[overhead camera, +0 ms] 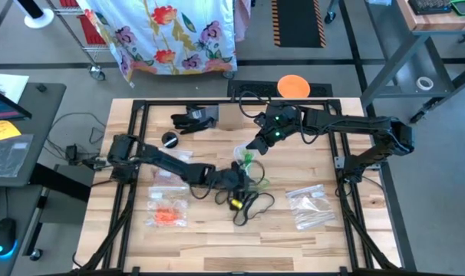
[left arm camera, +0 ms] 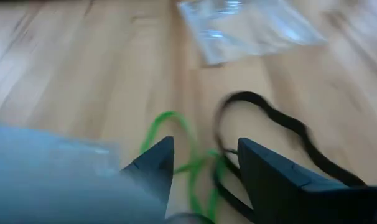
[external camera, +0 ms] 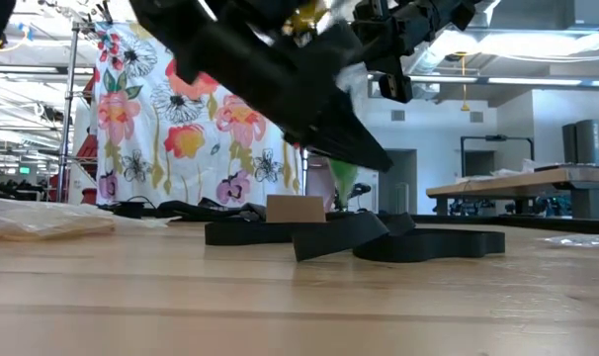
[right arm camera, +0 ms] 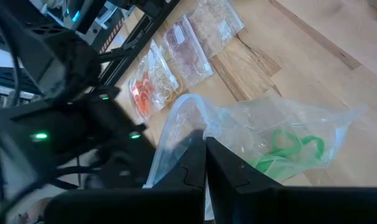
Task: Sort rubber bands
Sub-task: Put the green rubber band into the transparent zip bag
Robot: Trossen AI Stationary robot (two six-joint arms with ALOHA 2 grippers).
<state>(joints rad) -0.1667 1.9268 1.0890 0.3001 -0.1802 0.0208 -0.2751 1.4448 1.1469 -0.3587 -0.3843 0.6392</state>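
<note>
Loose green rubber bands (left arm camera: 176, 146) and black ones (left arm camera: 282, 127) lie on the wooden table near its middle (overhead camera: 252, 201). My left gripper (left arm camera: 204, 152) (overhead camera: 236, 179) hangs open low over them, one finger on each side of the green loops; I see no touch. My right gripper (right arm camera: 205, 149) (overhead camera: 252, 150) is higher and a little farther back, shut on a clear plastic bag (right arm camera: 269, 127) with green rubber bands (right arm camera: 288, 149) inside. My right gripper pinches the clear bag at its upper edge (right arm camera: 191, 115) between the two shut fingers, which slant downward from the table's far right. The bag hangs below the fingers, its green bands gathered low. I cannot tell whether its lower end touches the table.
Clear bags lie at the near left, one with orange bands (overhead camera: 167, 217), others beside it (overhead camera: 169, 176). One more clear bag lies at the near right (overhead camera: 309, 207). Black parts (overhead camera: 194, 119) and a small cardboard box (overhead camera: 231, 116) stand at the far edge.
</note>
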